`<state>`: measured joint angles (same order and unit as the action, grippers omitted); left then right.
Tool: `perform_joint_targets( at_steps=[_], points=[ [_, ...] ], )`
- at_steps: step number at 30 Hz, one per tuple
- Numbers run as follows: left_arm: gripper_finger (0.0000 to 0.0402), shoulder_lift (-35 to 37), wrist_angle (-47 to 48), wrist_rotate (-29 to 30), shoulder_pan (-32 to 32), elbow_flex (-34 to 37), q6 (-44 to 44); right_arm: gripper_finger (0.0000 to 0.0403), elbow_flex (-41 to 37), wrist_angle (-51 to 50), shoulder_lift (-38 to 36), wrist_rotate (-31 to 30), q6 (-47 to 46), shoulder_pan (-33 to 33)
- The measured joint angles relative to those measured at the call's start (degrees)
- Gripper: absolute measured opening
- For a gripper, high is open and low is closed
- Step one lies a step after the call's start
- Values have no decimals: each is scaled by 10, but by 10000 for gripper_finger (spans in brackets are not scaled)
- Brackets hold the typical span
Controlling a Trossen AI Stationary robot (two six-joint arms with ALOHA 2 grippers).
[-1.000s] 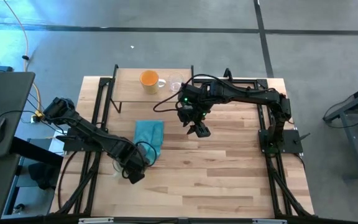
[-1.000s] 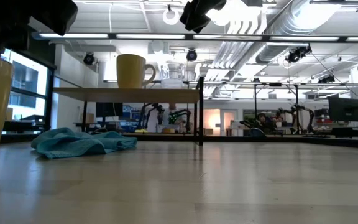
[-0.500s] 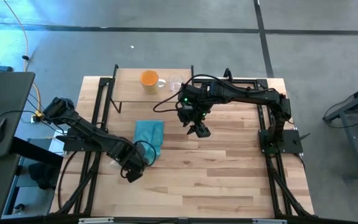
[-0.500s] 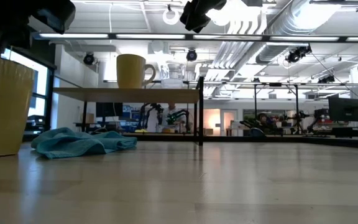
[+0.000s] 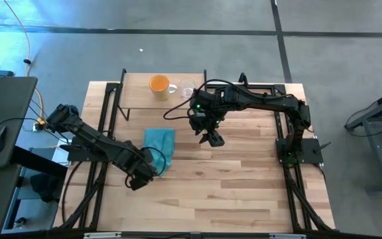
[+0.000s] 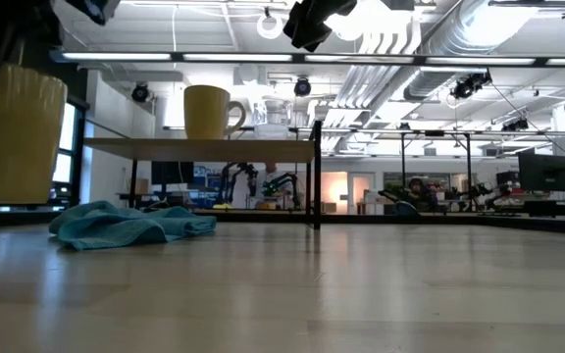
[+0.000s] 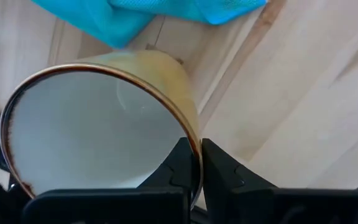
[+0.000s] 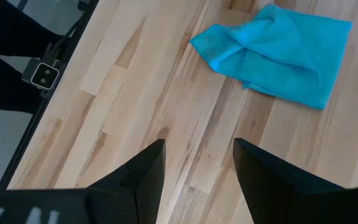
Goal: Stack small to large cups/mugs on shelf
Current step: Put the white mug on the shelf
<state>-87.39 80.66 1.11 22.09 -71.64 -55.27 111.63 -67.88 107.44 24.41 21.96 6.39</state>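
Observation:
The cream-white mug (image 6: 13, 132) hangs near the table's left near corner, held by my left gripper (image 5: 138, 180), which is shut on it; the left wrist view looks into its white inside (image 7: 86, 130). The orange mug (image 5: 159, 84) and the small clear glass cup (image 5: 188, 88) stand side by side on the shelf (image 5: 138, 98), the glass to the right. My right gripper (image 5: 212, 138) hovers open above mid-table, right of the teal cloth, touching nothing. My left gripper pinches the cream mug's wall at its brown rim (image 7: 196, 149), one finger (image 7: 178, 167) inside the mug and the other (image 7: 221, 174) outside. The fingers come from above. The mug hangs below them, about upright, its base (image 6: 8, 201) lifted clear of the table.
A crumpled teal cloth (image 5: 159, 145) lies on the planks between the two grippers, in front of the shelf. The shelf's black frame legs (image 6: 315, 176) stand at its corners. Bare tabletop (image 5: 244, 186) spreads across the near and right side.
My left gripper has risen with the cream mug: a second ago its base stood on the table, and now it hangs clear above it. The mug has also drifted a little toward the cloth. The right arm has kept still.

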Motion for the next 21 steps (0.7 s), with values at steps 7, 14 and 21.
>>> perform_joint_targets(
  at_steps=[7, 14, 21],
  points=[
    [2, 0, 61, 0, -6, -40, 20, 181, 0, 0, 0, 0, -5, 0],
    [2, 27, 93, 13, -57, -99, 47, 181, 0, -1, 0, 0, -12, 0],
    [2, 64, 94, 52, -139, -152, 70, 181, 0, -2, -1, 0, -20, 0]
  ],
)
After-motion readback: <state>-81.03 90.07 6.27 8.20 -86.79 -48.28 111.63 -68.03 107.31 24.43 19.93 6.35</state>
